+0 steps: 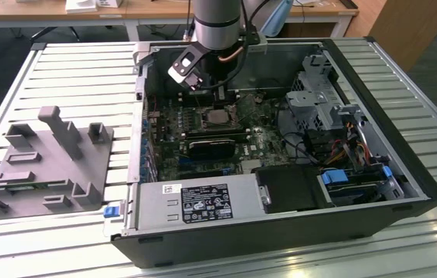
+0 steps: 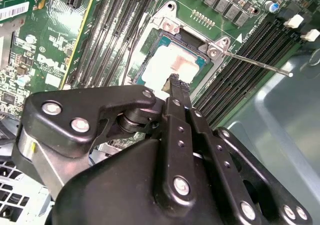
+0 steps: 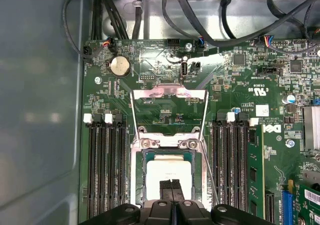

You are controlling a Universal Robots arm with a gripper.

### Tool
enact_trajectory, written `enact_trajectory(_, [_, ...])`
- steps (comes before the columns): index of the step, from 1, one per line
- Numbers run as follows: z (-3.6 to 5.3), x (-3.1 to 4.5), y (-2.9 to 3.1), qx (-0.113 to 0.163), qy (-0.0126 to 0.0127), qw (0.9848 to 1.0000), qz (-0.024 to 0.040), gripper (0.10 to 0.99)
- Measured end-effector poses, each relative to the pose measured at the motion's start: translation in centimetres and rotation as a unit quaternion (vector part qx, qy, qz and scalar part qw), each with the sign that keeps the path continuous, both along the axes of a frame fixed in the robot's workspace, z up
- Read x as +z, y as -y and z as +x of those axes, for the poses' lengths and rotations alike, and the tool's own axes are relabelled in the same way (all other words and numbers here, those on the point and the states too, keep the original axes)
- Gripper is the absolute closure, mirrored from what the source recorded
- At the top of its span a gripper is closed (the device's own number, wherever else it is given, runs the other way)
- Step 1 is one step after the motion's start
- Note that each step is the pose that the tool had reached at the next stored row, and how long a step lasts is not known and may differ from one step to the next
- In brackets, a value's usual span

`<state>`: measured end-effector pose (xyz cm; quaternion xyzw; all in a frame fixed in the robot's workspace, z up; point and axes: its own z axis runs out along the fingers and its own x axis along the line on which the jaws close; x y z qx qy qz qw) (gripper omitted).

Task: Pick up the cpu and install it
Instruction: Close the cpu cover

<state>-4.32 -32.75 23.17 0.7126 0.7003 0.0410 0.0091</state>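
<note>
The cpu [image 3: 161,171] is found lying in the socket [image 3: 165,143], whose frame [image 3: 169,91] stands open for access, with the claw [image 3: 172,186] pinched narrow and empty over it.

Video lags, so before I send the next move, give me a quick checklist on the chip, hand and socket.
1. Chip lying inside the socket: ok.
2. Hand shut, nothing between its fingers: ok.
3. Hand clear of the chip's top: cannot tell.
4. Clamp plate swung open, off the socket: ok.
5. Lever unlatched: ok.
6. Chip fully seated and level: cannot tell.
</note>
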Motion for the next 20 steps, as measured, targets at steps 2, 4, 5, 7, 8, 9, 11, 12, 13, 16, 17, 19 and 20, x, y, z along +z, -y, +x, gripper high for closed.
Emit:
enact_trajectory(2, [0.01,0.0,0.0,0.0,-0.0002,1.0,0.0001,0.98])
enact_trajectory(4, [0.03,0.02,0.0,0.0,-0.0011,1.0,0.0,0.98])
enact_trajectory(5, [0.03,0.03,0.0,0.0,-0.0012,1.0,0.0001,0.98])
enact_trajectory(7, [0.03,0.2,0.03,0.0,-0.0013,1.0,0.002,0.98])
enact_trajectory(8, [0.04,0.32,0.05,0.0,-0.0013,1.0,0.0048,0.98])
enact_trajectory(9, [0.03,0.57,0.06,0.0,-0.0012,1.0,0.0054,0.98])
enact_trajectory(11, [0.03,1.35,0.06,0.0,-0.0013,1.0,0.0058,0.98])
enact_trajectory(12, [0.02,1.82,0.06,0.0,-0.0012,1.0,0.0064,0.98])
enact_trajectory(13, [0.03,1.93,0.06,0.0,-0.0013,1.0,0.0075,0.98])
enact_trajectory(16, [0.03,2.05,0.12,0.0,-0.0013,1.0,0.0093,0.98])
enact_trajectory(17, [0.03,2.06,0.2,0.0,-0.0014,0.9999,0.0104,0.98])
enact_trajectory(19, [0.03,2.06,0.32,0.0,-0.0014,0.9999,0.0107,0.98])
enact_trajectory(20, [0.03,2.06,0.37,0.0,-0.0014,0.9999,0.0107,0.98])
